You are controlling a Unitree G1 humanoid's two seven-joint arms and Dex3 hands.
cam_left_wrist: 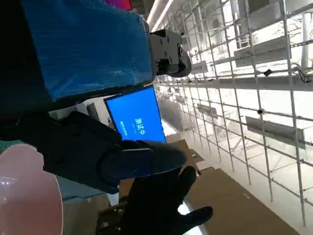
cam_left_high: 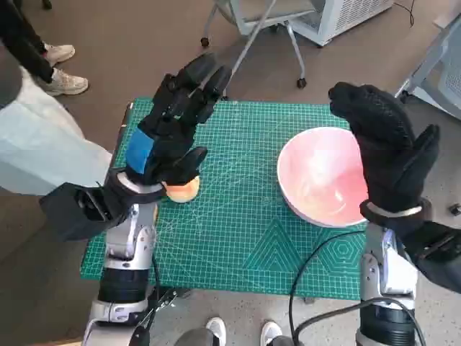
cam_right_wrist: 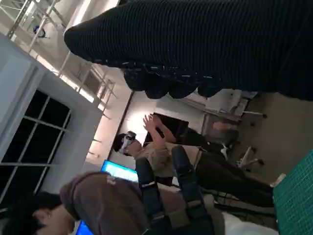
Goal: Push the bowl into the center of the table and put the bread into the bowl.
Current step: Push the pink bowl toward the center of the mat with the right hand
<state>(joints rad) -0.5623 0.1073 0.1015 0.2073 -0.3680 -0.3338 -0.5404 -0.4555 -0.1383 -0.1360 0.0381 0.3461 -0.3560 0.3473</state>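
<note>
— Hands first: what are they doing?

— Left hand (cam_left_high: 169, 133), the black one with blue tape over its back, is raised above the table's left part, fingers (cam_left_high: 204, 81) spread and reaching away from the robot. It holds nothing. Right hand (cam_left_high: 389, 151), in the knitted glove, is lifted upright too, fingers apart, nothing in it.

— Where is the bread?

— The bread (cam_left_high: 182, 189), a small pale orange roll, lies on the green cutting mat (cam_left_high: 245, 238) directly under the left hand, mostly covered by the thumb side. From the head view I cannot tell whether the hand touches it.

— And the bowl?

— The pink bowl (cam_left_high: 317, 176) sits on the mat just to the left of the right hand, its rim partly hidden behind the glove; contact between the two I cannot tell. It stands toward the table's right side, well apart from the bread. The left wrist view catches a slice of the bowl's rim (cam_left_wrist: 29, 191) below the left hand.

— Anything farther out?

— Beyond the left hand, a person's pale trouser leg (cam_left_high: 43, 155) and white sneakers (cam_left_high: 61, 68) on the floor. Past the far edge of the table, a chair base on castors (cam_left_high: 252, 36). The right wrist view shows a standing person (cam_right_wrist: 161, 152) with hands raised, and the left wrist view shows a blue screen (cam_left_wrist: 136, 115).
</note>
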